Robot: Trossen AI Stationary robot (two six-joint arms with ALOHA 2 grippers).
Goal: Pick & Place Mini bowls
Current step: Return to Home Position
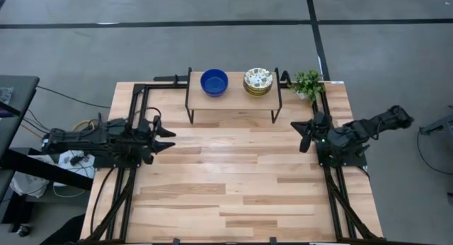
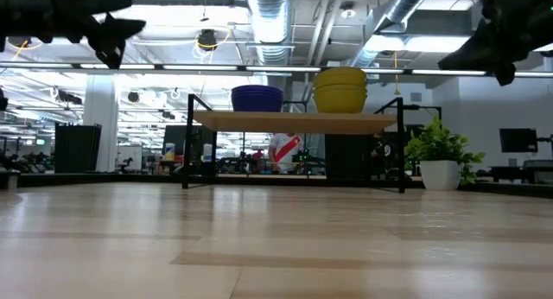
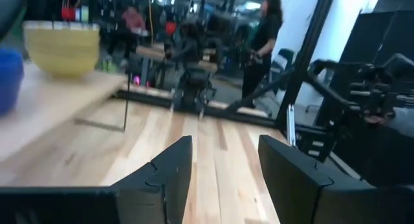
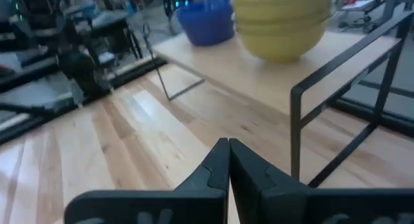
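Your left gripper (image 3: 223, 146) hangs over the left side of the table (image 1: 233, 188), fingers partly open, holding nothing. Your right gripper (image 4: 228, 143) hangs over the right side, pinched tight on nothing. Farther back, both stacks sit on the shelf (image 1: 233, 98): blue bowls (image 1: 214, 82) nearer the left arm, flowered bowls (image 1: 258, 81) nearer the right. They are round, open side up, so no long way. I think only parking the arms is left.

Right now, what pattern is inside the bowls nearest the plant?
Green-yellow floral on white; bowl stack shows best in the high view.
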